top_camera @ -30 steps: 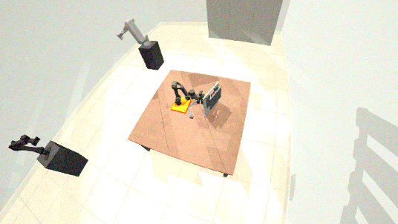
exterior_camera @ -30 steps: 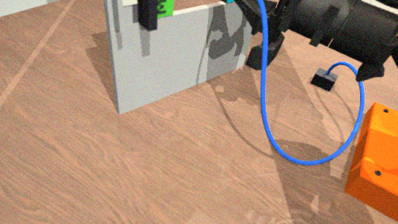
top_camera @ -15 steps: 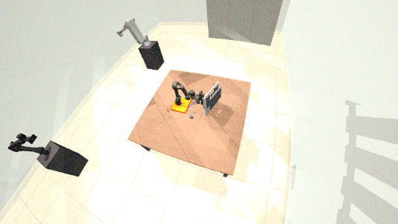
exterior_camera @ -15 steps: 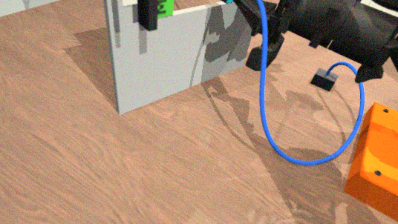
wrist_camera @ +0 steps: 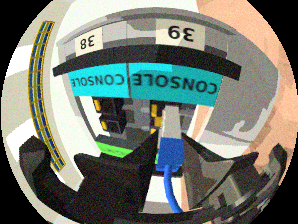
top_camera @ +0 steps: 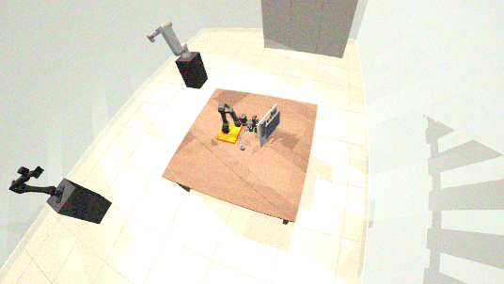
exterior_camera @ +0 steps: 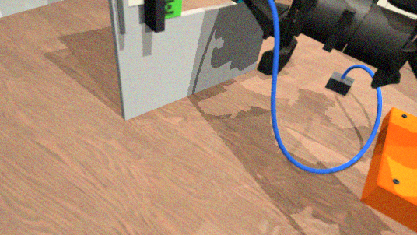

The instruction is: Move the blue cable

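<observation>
In the top view, the WidowX AI arm's pincer (top_camera: pixel 254 124) (wrist_camera: pixel 168 136) is seen reaching from the orange base plate (top_camera: pixel 228 139) (exterior_camera: pixel 393 171) to the near face of the upright server panel (top_camera: pixel 268 126) (exterior_camera: pixel 155 74); the plug is too small to be told there. In the exterior view, the blue cable (exterior_camera: pixel 275 97) (wrist_camera: pixel 171 192) is seen hanging in a loop beside the pincer's fingers and ending at a dark cable-end block (exterior_camera: pixel 339 83) behind the loop; the plug itself is not shown. In the wrist view, the blue-booted plug (wrist_camera: pixel 170 150) is found gripped between the pincer's fingertips, its long axis pointed away from the pincer, toward the port row under the cyan CONSOLE label (wrist_camera: pixel 175 86) marked 39. Whether the nose is seated cannot be told. Any pull or push is judged to require travel along that axis, since sideways drift could jam the plug.
</observation>
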{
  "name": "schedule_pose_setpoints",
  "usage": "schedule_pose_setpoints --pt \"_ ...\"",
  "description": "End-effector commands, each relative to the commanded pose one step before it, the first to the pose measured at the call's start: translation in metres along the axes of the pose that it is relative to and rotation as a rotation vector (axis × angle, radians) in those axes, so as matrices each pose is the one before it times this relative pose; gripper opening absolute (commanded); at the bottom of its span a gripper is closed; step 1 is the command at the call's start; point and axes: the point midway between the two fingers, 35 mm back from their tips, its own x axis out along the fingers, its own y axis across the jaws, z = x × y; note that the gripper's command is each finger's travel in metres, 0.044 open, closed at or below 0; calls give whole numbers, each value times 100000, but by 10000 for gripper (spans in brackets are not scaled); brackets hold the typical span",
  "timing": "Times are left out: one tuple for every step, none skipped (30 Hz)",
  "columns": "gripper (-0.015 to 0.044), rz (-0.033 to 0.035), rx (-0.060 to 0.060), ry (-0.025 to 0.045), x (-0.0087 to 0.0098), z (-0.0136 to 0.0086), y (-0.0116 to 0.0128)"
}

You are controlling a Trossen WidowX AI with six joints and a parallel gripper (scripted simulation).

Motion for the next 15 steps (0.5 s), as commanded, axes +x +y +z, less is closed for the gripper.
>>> schedule_pose_setpoints --pt "0 488 -498 144 27 -12 81" --pt "0 14 -4 0 34 12 -3" --pt "0 22 -6 0 53 18 -4" --pt "0 24 -11 1 46 15 -4" --pt "0 18 -9 1 35 12 -3" --pt "0 16 -4 0 31 11 -3" --pt "0 18 -5 0 35 12 -3" --pt "0 16 -4 1 35 12 -3" --pt "0 16 -4 1 35 12 -3" --pt "0 11 -5 1 34 11 -2" --pt "0 11 -5 1 32 11 -2" --pt "0 10 0 0 17 -8 8" --pt "0 18 0 0 31 -14 14" --pt "0 40 -3 0 39 -11 13" --pt "0 30 -2 0 29 -8 10"
